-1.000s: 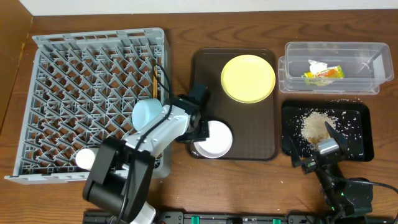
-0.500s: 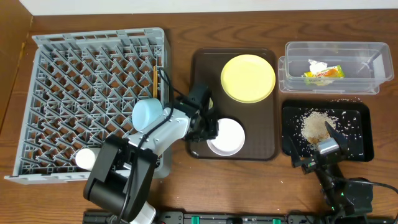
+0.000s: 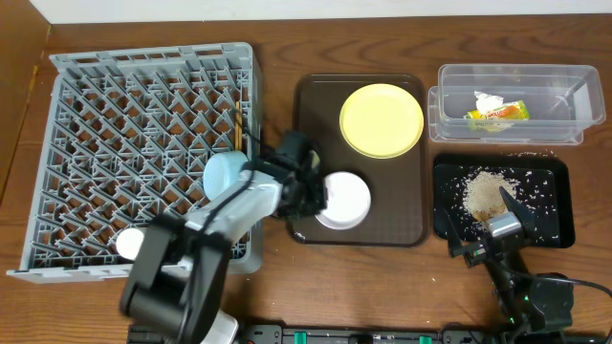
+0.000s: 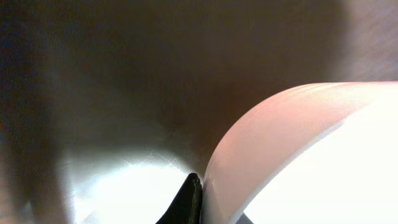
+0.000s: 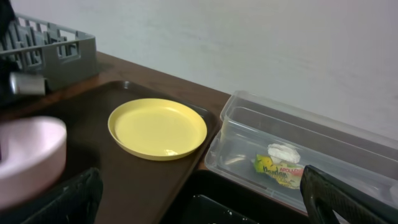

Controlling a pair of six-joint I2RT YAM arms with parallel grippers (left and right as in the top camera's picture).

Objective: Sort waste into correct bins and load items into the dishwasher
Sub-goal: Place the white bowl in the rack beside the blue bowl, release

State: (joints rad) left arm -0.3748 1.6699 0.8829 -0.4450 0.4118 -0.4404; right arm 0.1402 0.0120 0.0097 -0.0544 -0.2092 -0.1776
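Observation:
My left gripper point(image 3: 316, 196) is shut on the rim of a white bowl point(image 3: 344, 199) and holds it tilted over the brown tray point(image 3: 406, 196). In the left wrist view one black fingertip point(image 4: 189, 202) presses the bowl's pale wall point(image 4: 292, 137). The bowl also shows at the left of the right wrist view point(image 5: 28, 158). A yellow plate point(image 3: 382, 119) lies on the tray's far end. The grey dish rack point(image 3: 143, 143) stands at the left with a light blue cup point(image 3: 225, 174) and a white cup point(image 3: 131, 244) in it. My right gripper point(image 3: 483, 229) is open over the black tray point(image 3: 545, 196).
A clear plastic bin point(image 3: 516, 100) at the far right holds a yellow wrapper point(image 3: 497, 114) and white crumpled paper point(image 3: 487, 99). The black tray carries a heap of crumbs point(image 3: 485, 191). A thin stick point(image 3: 237, 119) lies in the rack.
My left gripper has lifted the white bowl off the tray's near end, tilted it and carried it a little to the right and back. The right arm has not moved.

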